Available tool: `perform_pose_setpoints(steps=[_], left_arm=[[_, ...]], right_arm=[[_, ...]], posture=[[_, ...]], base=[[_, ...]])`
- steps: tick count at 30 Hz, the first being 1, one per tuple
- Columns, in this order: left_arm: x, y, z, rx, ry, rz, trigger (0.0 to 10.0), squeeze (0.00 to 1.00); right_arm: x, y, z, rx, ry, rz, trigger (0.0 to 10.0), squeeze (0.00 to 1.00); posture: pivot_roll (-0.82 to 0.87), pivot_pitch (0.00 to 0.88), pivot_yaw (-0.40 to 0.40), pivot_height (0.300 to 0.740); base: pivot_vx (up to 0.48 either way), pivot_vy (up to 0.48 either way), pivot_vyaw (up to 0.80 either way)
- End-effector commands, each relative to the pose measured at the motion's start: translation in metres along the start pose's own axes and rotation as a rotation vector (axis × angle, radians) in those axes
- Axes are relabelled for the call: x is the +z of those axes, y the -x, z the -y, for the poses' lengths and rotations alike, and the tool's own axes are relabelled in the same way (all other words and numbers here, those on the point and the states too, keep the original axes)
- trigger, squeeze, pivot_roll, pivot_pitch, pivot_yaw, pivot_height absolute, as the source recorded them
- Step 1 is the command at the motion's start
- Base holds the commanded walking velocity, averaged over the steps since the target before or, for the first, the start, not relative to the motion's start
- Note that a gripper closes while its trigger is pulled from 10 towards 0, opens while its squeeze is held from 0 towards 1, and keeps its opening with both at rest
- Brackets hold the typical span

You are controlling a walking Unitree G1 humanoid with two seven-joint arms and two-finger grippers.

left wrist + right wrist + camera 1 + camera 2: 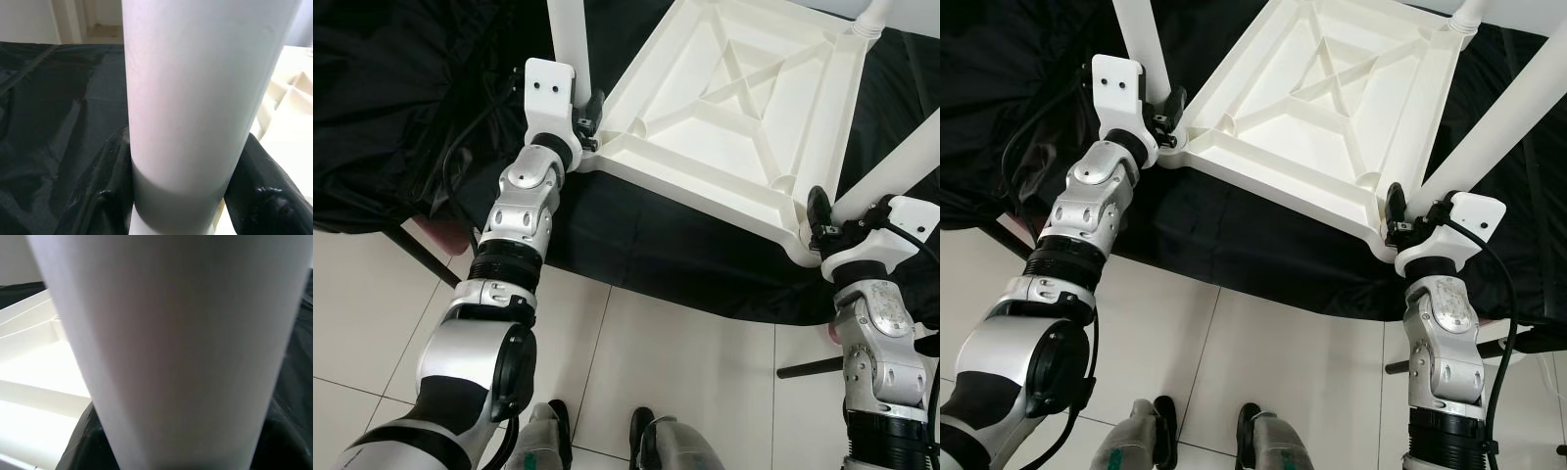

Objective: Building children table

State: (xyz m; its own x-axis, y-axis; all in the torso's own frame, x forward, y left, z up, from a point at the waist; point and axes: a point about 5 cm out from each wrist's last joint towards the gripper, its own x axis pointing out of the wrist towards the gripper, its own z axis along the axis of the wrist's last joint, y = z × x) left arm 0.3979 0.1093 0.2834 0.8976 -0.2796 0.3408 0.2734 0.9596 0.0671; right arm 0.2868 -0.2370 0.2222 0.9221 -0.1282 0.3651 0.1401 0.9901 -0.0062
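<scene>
Upturned white tabletop [744, 108] lying underside-up on a black cloth [401, 108], ribs and crossed braces facing the camera, one edge facing the robot, slightly skewed. At least three white legs fitted in corner sockets and standing upward, long axes rising toward the camera: a left leg [570, 34], a right leg [891, 162] leaning out to the right, and a far leg [873, 18] at the back corner. Fourth corner out of frame, so cannot tell whether a leg sits there.

Left pincer [588, 122] clamped around the base of the left leg, black fingers [110, 196] pressed to both sides of the tube just above its socket. Right pincer [818, 220] closed around the base of the right leg where it meets the near right corner.

Judged well along: legs seated, likely being pushed or twisted home. Probably left: checking the last corner, then turning the table onto its feet. Tiled floor [636, 372] below.
</scene>
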Motion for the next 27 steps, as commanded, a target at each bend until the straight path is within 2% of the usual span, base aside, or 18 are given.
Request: perform_pose_setpoints(steps=[1, 5, 10, 15, 17, 22, 27], left_arm=[[-0.009, 0.008, -0.011, 0.011, -0.002, -0.037, 10.0, 0.0], [-0.002, 0.021, -0.025, 0.044, -0.023, -0.021, 10.0, 0.0], [0.0, 0.03, -0.029, 0.048, -0.038, -0.017, 10.0, 0.0], [0.004, 0.058, -0.04, 0.071, -0.057, -0.035, 10.0, 0.0], [0.004, 0.058, -0.04, 0.071, -0.057, -0.035, 10.0, 0.0], [0.013, 0.073, -0.055, 0.129, -0.095, -0.036, 10.0, 0.0], [0.016, 0.078, -0.062, 0.155, -0.111, -0.035, 10.0, 0.0]], right_arm=[[-0.015, 0.004, 0.01, -0.052, 0.024, -0.074, 10.0, 0.0], [-0.018, -0.006, -0.001, 0.027, 0.013, -0.076, 10.0, 0.0], [-0.021, -0.009, -0.007, 0.066, 0.009, -0.083, 10.0, 0.0], [-0.029, -0.011, -0.026, 0.169, -0.017, -0.103, 10.0, 0.0], [-0.029, -0.011, -0.026, 0.169, -0.017, -0.103, 10.0, 0.0], [-0.032, -0.017, -0.039, 0.223, -0.031, -0.099, 10.0, 0.0], [-0.032, -0.022, -0.045, 0.24, -0.045, -0.096, 10.0, 0.0]], posture=[[0.09, 0.296, -0.018, 0.74], [0.1, 0.296, -0.03, 0.74], [0.11, 0.296, -0.04, 0.74], [0.13, 0.29, -0.057, 0.74], [0.13, 0.29, -0.057, 0.74], [0.15, 0.282, -0.087, 0.74], [0.15, 0.279, -0.099, 0.74]], base=[[0.0, 0.0, 0.0], [0.0, 0.0, 0.0], [0.0, 0.0, 0.0], [0.0, 0.0, 0.0], [0.0, 0.0, 0.0], [0.0, 0.0, 0.0], [0.0, 0.0, 0.0]])
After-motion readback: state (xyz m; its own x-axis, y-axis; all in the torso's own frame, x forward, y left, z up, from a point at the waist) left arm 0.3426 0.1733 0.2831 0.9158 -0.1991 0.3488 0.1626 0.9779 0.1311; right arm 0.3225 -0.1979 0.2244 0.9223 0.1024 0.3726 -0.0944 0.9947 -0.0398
